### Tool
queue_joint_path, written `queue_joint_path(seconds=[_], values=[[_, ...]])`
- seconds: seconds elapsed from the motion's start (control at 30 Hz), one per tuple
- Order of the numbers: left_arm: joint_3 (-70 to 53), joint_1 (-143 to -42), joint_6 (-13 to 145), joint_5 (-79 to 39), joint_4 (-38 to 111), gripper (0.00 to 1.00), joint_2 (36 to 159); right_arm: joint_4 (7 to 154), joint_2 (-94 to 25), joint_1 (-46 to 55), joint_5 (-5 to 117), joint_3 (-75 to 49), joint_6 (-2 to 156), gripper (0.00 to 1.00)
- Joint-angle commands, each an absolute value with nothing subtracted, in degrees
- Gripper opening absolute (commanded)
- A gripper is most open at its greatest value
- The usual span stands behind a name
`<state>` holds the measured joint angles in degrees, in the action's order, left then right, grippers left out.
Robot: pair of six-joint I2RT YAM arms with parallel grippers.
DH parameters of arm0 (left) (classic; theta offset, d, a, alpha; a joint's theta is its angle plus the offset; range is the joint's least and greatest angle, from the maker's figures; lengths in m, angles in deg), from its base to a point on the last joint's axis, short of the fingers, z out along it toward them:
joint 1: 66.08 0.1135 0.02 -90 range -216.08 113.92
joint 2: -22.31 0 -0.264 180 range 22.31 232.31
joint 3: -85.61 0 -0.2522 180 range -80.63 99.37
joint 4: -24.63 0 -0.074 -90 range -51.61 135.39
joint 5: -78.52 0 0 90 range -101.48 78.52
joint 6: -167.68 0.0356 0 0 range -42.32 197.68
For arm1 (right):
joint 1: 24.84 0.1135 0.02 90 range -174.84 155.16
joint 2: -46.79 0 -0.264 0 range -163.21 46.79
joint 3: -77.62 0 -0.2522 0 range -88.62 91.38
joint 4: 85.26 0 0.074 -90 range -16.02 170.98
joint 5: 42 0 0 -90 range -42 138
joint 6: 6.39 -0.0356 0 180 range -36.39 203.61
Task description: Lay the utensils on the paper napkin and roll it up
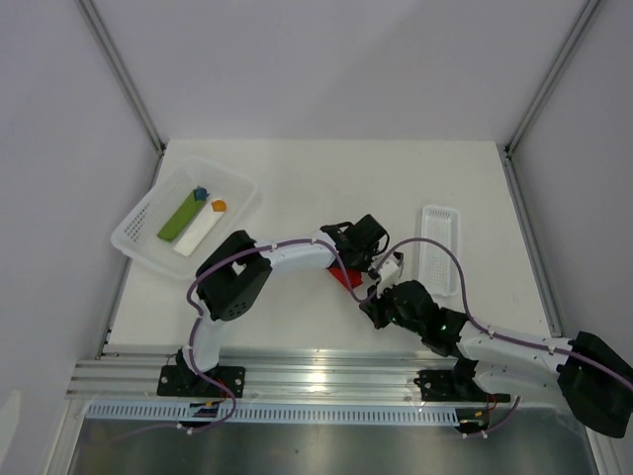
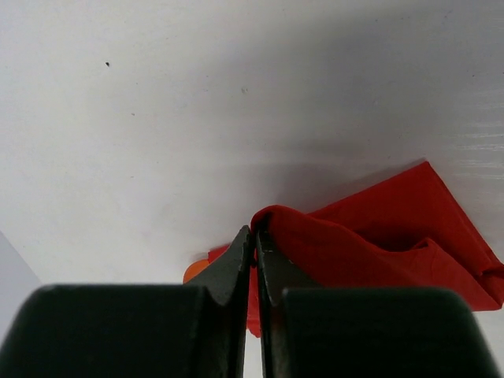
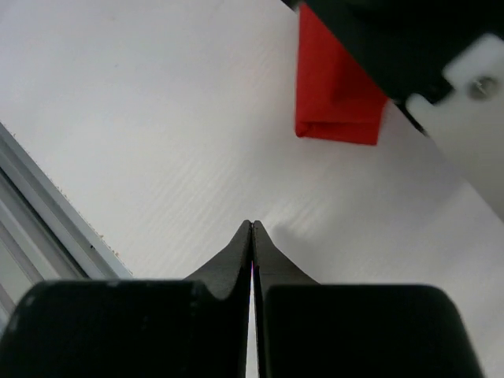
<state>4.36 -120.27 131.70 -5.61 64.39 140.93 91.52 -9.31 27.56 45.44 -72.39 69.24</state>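
The paper napkin (image 2: 378, 236) is a red, partly folded and bunched sheet lying on the white table; in the top view the paper napkin (image 1: 346, 278) shows only as a small red patch between the two arms. My left gripper (image 2: 253, 230) is shut on a raised fold of its edge. A small orange end (image 2: 195, 272) peeks out from under the napkin beside the left finger, likely one of the utensils; the rest of them are hidden. My right gripper (image 3: 252, 224) is shut and holds nothing, its tips low over bare table, a short way in front of the napkin's folded end (image 3: 339, 102).
A white basket (image 1: 138, 233) at the back left holds a green bar (image 1: 181, 220), a white bar and small orange and blue blocks. A narrow white tray (image 1: 440, 247) lies at the right. A metal rail (image 3: 47, 213) runs along the table's near edge.
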Motion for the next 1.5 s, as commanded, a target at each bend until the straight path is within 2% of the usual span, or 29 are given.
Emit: queue_joint_path(seconds=[0.0, 0.27, 0.4, 0.6, 0.83, 1.03, 1.2, 1.33, 1.47], values=[[7.08, -121.45, 130.59, -6.21, 63.44, 0.08, 141.75, 105.31, -9.37, 33.42, 38.35, -71.57, 79.46, 0.0], [7.17, -121.19, 130.15, -6.91, 63.26, 0.08, 141.66, 111.56, -3.76, 36.59, 33.68, -77.98, 86.5, 0.05], [7.08, -121.01, 129.8, -7.79, 63.61, 0.08, 141.31, 108.06, 3.62, 36.68, 28.32, -79.74, 85.98, 0.07], [7.17, -120.92, 130.15, -8.14, 63.96, 0.08, 141.4, 113.67, 14.79, 39.23, 33.94, -85.37, 94.75, 0.09], [7.17, -120.84, 130.32, -8.32, 64.32, 0.07, 141.48, 109.02, 15.15, 41.42, 41.5, -78.43, 99.69, 0.09], [7.08, -120.84, 130.59, -8.32, 64.32, 0.07, 141.4, 107.26, 11.9, 41.69, 42.29, -76.67, 100.31, 0.09], [7.44, -120.84, 130.59, -8.23, 64.67, 0.07, 141.66, 109.1, 1.22, 42.92, 44.05, -75.35, 104.52, 0.07], [8.05, -120.84, 130.33, -8.4, 65.02, 0.07, 141.66, 119.53, -9.88, 45.47, 35.73, -75.09, 110.93, 0.04], [8.58, -120.92, 130.33, -8.49, 65.9, 0.08, 141.84, 123.08, -18.06, 45.56, 31.58, -71.41, 114.37, 0.03]])
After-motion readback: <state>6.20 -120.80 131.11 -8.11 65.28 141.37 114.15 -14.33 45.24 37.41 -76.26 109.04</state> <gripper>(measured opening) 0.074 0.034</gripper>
